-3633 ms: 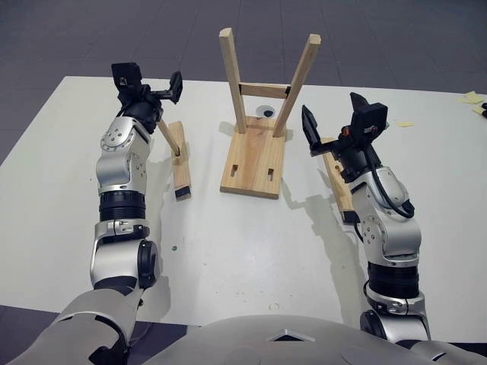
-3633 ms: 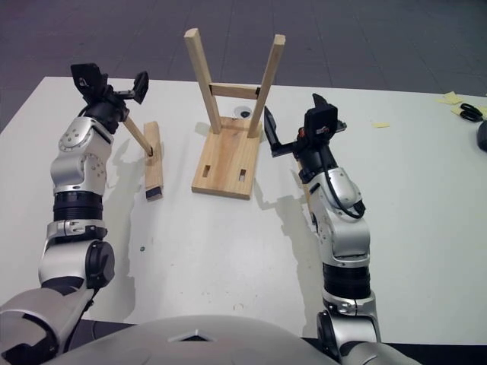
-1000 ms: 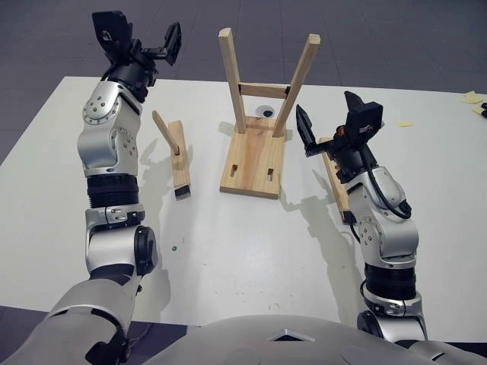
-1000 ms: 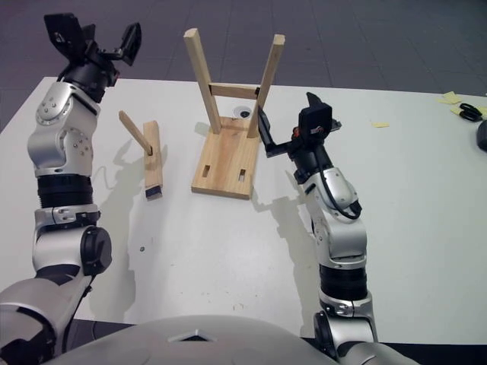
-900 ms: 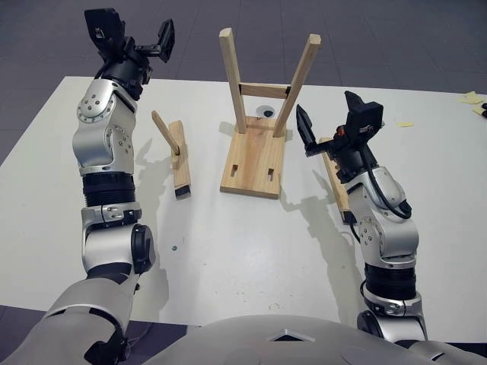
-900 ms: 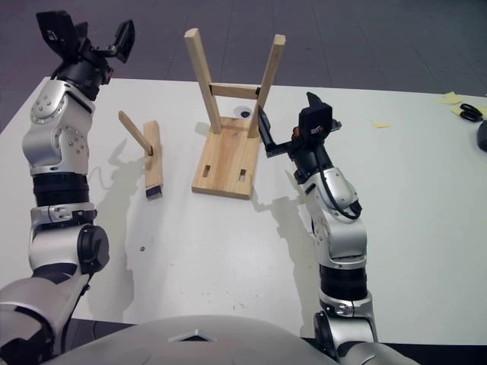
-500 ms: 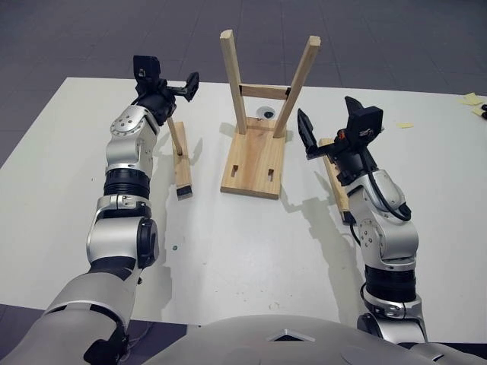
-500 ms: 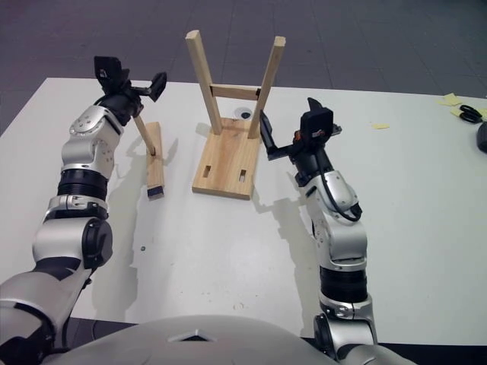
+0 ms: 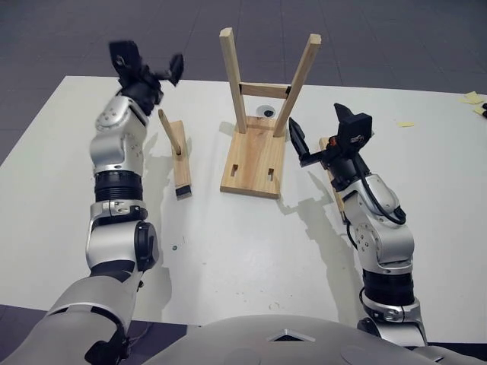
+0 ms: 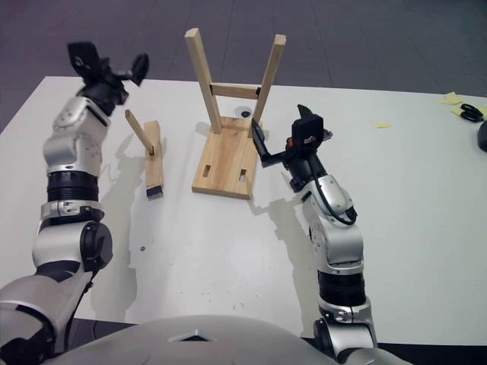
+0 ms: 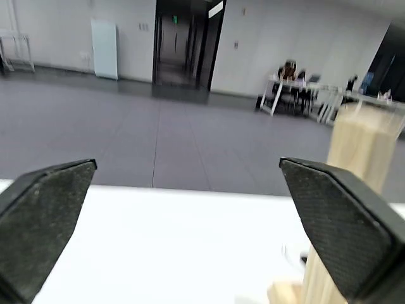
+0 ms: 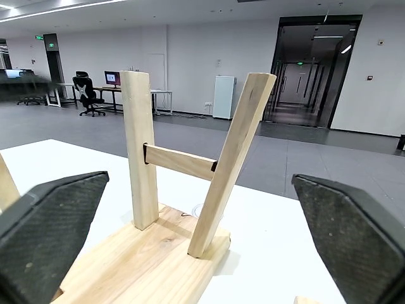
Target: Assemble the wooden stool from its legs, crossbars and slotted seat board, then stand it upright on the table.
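The slotted seat board lies flat on the white table. Two legs stand up from its far end, joined by a crossbar. A third leg lies to its left with a crossbar sticking up from it. My left gripper is open in the air above and behind that crossbar, holding nothing. A fourth leg lies right of the board, mostly under my right arm. My right gripper is open just right of the standing legs, which show between its pads.
A round hole in the table sits behind the seat board. Yellow paper notes and dark items lie at the far right edge. The near half of the table is bare.
My left gripper has lifted up and back away from the top of the upright crossbar. My right gripper has shifted left, closer to the seat board and its legs.
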